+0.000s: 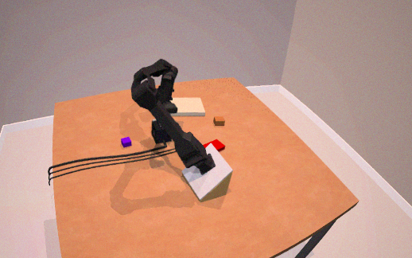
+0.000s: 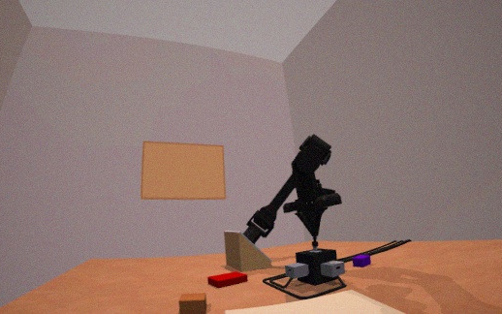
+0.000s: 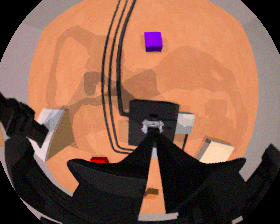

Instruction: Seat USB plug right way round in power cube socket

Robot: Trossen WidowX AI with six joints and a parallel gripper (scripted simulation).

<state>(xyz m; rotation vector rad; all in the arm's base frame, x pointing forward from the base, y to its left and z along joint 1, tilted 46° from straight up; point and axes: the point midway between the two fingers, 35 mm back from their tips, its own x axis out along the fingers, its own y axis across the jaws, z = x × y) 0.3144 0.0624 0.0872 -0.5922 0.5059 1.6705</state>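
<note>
The black power cube (image 1: 157, 132) (image 2: 315, 269) (image 3: 139, 109) stands on the table. My gripper (image 2: 315, 238) (image 3: 153, 136) points straight down over the middle of its top, shut on the small USB plug (image 2: 315, 244). Only a little of the plug shows under the fingertips. A pale metal piece shows between the plug and the cube's top. The plug looks upright; its depth in the socket and which way round it faces cannot be told. In the top view the arm hides the fingertips.
Grey plugs (image 2: 297, 269) (image 2: 332, 268) stick out of the cube's sides. Black cables (image 1: 112, 159) (image 3: 107, 75) run across the table. Around are a purple block (image 1: 126, 142) (image 3: 153, 41), red block (image 1: 216, 146), orange-brown block (image 1: 219, 121), cream slab (image 1: 192, 107) and the wedge (image 1: 220, 185) under the arm's base.
</note>
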